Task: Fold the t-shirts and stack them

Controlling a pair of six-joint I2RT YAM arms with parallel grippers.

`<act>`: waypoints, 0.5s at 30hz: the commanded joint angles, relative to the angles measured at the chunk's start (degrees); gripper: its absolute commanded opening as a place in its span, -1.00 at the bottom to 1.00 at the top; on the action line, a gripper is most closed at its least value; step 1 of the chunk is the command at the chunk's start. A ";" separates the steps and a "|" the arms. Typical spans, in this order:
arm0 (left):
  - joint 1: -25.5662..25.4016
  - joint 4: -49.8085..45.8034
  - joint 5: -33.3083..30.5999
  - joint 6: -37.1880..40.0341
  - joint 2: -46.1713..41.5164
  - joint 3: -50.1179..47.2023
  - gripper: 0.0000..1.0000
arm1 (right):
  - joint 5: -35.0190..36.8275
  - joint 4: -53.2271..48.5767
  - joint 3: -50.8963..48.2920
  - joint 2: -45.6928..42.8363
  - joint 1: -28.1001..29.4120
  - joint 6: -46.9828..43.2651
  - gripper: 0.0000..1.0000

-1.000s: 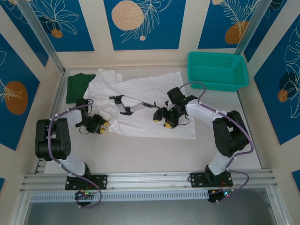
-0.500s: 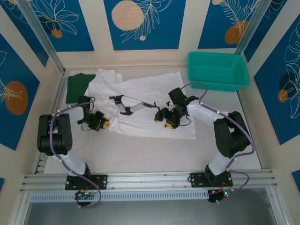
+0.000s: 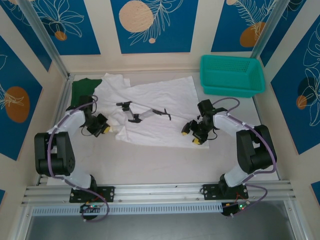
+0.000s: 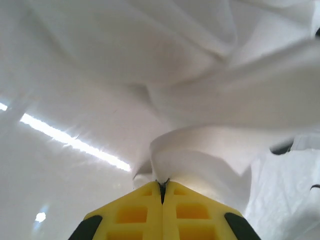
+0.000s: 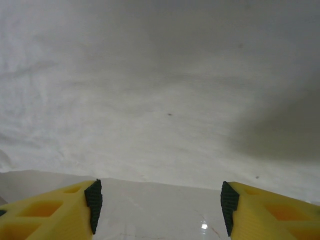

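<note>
Two changes: our left gripper point(image 4: 161, 186) is now clamped on the white t-shirt point(image 3: 160, 97) at near-left corner, and right gripper point(image 5: 160, 200) moved to near-right hem, jaws apart. Shirt lies flat mid-table, green t-shirt point(image 3: 79, 89) far left. We think fold starts after R closes.

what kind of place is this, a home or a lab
Probably a robot test cell, not a home: arms bolted to an aluminium rail, blue printed panels walling the table, a white t-shirt laid out.

Spread t-shirt point(image 3: 165, 92) mid-table, second t-shirt point(image 3: 79, 90) at its left (edges touching), basket point(image 3: 232, 91) far right.
</note>
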 commanded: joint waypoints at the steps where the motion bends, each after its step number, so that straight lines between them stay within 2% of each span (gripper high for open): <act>1: -0.45 -8.40 -2.14 0.87 -4.92 -3.29 -1.00 | 0.68 -4.48 -0.87 -1.00 -1.68 1.08 0.33; 12: -0.40 -22.58 -7.67 -0.87 -21.98 -12.64 -1.00 | 7.77 -10.22 -5.86 -11.89 -13.44 2.45 0.34; 15: -0.40 -25.42 -8.03 -2.27 -25.32 -14.60 -1.00 | 6.84 -9.28 -7.82 -13.33 -16.70 1.94 0.29</act>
